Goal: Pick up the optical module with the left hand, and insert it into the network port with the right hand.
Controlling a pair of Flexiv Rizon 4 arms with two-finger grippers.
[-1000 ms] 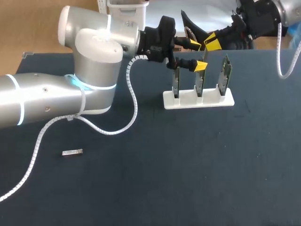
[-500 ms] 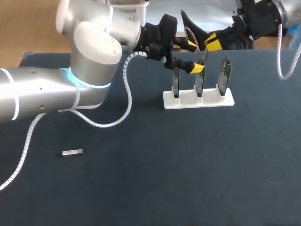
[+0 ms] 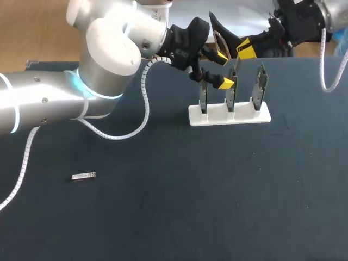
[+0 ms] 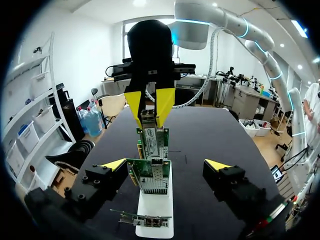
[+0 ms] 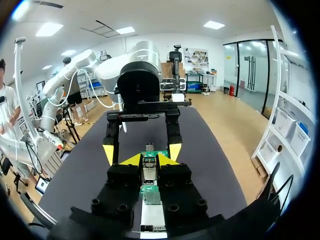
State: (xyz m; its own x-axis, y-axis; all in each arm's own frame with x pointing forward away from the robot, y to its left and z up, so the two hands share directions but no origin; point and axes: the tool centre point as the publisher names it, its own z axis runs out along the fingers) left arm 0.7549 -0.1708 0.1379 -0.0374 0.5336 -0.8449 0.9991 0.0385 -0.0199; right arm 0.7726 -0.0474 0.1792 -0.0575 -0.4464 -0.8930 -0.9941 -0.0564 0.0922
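Note:
My right gripper (image 5: 149, 160) is shut on a silver optical module (image 5: 148, 172), held at the top edge of one of three upright green network cards (image 4: 152, 142) in a white stand (image 3: 209, 119). In the head view the right gripper (image 3: 244, 49) hangs over the stand from the far right. My left gripper (image 3: 222, 68) is wide open above the stand's left half, holding nothing. In the left wrist view the left gripper (image 4: 166, 165) straddles the row of cards and faces the right gripper (image 4: 150, 102) and its module (image 4: 148, 118). A second silver module (image 3: 83, 175) lies flat at the near left.
The left arm's thick silver links (image 3: 103, 60) and its white cable (image 3: 142, 111) span the table's left rear. The dark table (image 3: 217, 196) is bare in front of and to the right of the stand.
The left arm's elbow has swung up and back, and its open gripper has tilted and shifted slightly left by the cards. The right gripper and both modules have stayed put.

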